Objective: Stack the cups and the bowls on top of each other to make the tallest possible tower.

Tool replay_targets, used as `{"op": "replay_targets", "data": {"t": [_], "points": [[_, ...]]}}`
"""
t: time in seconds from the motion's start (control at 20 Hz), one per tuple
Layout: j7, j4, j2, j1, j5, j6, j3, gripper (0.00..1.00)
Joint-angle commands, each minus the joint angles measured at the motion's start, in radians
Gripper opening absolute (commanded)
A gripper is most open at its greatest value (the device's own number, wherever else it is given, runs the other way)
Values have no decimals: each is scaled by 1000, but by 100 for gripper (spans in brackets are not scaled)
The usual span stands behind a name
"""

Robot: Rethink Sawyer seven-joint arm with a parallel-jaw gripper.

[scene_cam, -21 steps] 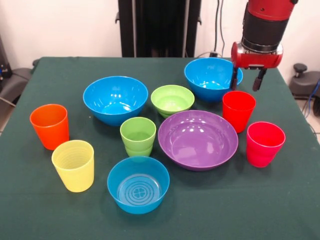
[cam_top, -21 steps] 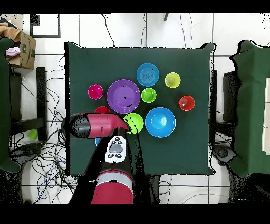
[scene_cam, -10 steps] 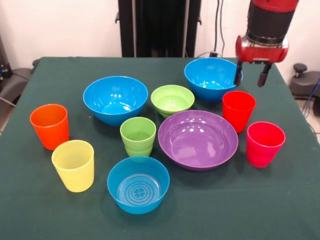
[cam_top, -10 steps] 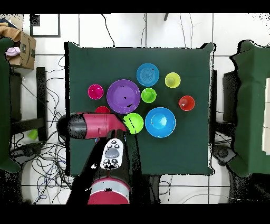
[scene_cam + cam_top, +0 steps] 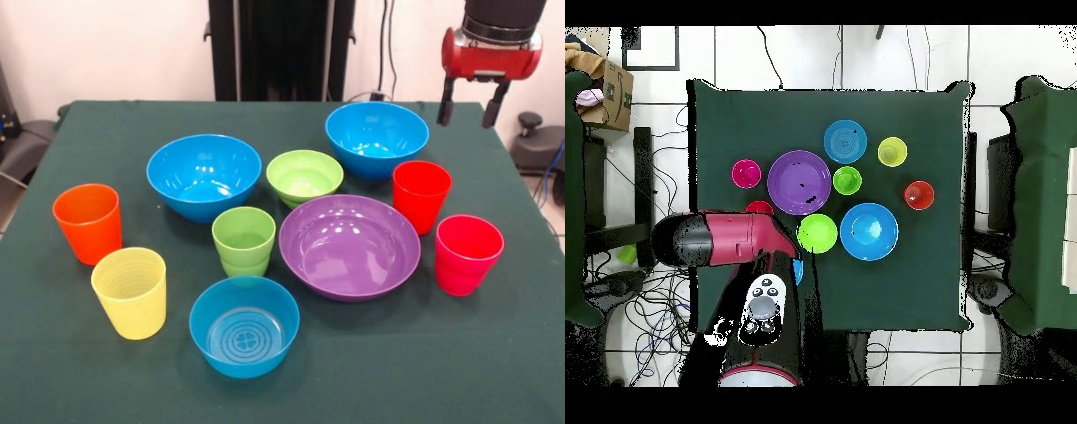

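Every cup and bowl stands alone on the green table. Two large blue bowls (image 5: 204,175) (image 5: 377,137) flank a small green bowl (image 5: 305,175). The purple bowl (image 5: 350,246) sits in the middle and the ringed small blue bowl (image 5: 244,325) is nearest. At the left are the orange cup (image 5: 87,223) and yellow cup (image 5: 131,291). The light green cup (image 5: 244,240) is central. At the right are the red cup (image 5: 421,194) and pinkish-red cup (image 5: 467,253). My gripper (image 5: 468,112) hangs open and empty, high and right of the right blue bowl.
In the overhead view the red arm (image 5: 725,238) lies across the table's left edge. It covers one blue bowl and part of the red cup (image 5: 759,208). The purple bowl (image 5: 799,182) and the other blue bowl (image 5: 869,231) show fully. Cables lie on the floor around the table (image 5: 915,290).
The open gripper has risen and shifted right in the front view, away from the red cup and the right blue bowl. The cups and bowls have not moved.
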Motion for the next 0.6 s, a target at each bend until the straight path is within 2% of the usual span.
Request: {"op": "replay_targets", "data": {"t": [0.05, 0.15, 0.3, 0.6], "points": [[154, -77, 95, -5, 16, 20, 46, 100], [157, -95, 112, -3, 13, 12, 40, 100], [124, -115, 159, -33, 2, -49, 65, 100], [129, -126, 180, -37, 0, -80, 65, 100]]}}
